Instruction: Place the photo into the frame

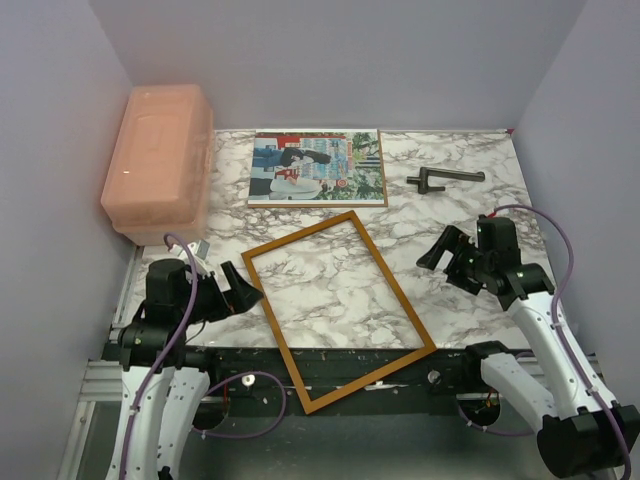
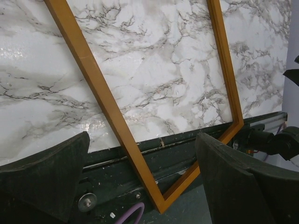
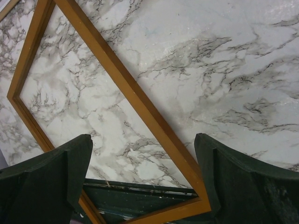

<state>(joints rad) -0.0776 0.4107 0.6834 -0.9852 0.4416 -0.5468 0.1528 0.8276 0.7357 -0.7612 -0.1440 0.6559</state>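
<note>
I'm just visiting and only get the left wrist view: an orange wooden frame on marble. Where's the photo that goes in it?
Observer: The photo lies flat at the far side of the table, just beyond the far corner of the frame.
Operator: Anything else lying around?
Observer: A pink translucent box sits at the far left.
Operator: And the other pincer, is it carrying something?
Observer: No, the right pincer is open and empty, to the right of the frame.
</note>
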